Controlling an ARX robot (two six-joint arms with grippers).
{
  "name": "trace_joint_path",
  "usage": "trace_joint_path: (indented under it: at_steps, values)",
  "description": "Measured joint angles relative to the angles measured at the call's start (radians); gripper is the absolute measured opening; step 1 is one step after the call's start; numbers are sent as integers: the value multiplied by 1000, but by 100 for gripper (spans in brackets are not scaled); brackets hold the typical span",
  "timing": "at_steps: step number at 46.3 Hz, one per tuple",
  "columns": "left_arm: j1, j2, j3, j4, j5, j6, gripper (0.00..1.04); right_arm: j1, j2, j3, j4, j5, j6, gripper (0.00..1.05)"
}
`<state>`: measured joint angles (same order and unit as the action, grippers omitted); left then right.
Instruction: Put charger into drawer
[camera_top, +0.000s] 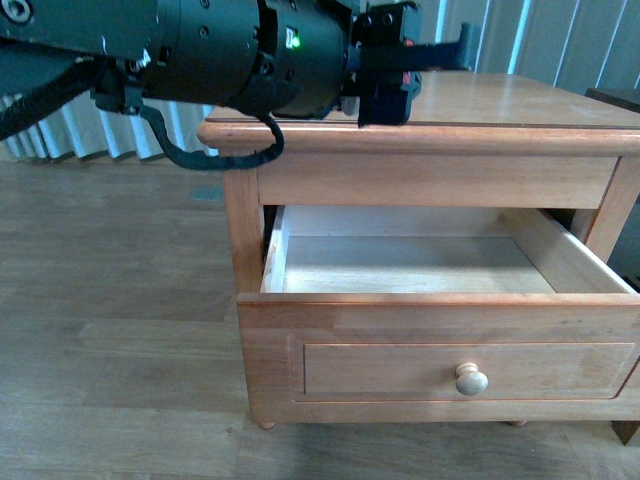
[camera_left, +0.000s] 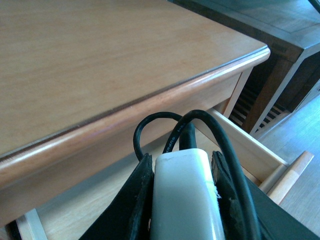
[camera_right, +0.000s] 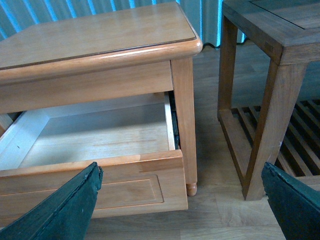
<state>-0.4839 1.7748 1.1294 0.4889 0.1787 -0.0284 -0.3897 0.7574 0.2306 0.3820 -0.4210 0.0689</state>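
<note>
The charger (camera_left: 182, 195), a white block with a black cable (camera_left: 220, 145) looping off its end, is clamped between the black fingers (camera_left: 137, 200) of my left gripper (camera_left: 181, 160). It hangs by the cabinet top's front edge, above the open drawer (camera_left: 250, 150). In the front view the left gripper (camera_top: 430, 50) sits over the cabinet top's front left, and the charger is hidden there. The drawer (camera_top: 400, 265) is pulled out, its pale interior bare and its round knob (camera_top: 471, 378) on the front panel. My right gripper (camera_right: 182, 200) stands open, low in front of the drawer's (camera_right: 100, 132) right corner.
The light-wood cabinet top (camera_top: 500, 100) overhangs the back of the drawer. A dark wooden side table (camera_right: 270, 75) with a slatted lower shelf stands close to the cabinet's right side. Wood floor (camera_top: 110, 300) lies to the left and in front.
</note>
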Motion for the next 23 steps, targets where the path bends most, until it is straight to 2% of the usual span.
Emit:
trace_joint_path:
  at_steps: [23]
  values:
    - [30, 214, 24, 4, -7, -22, 32, 0, 0, 0, 0, 0, 0, 96]
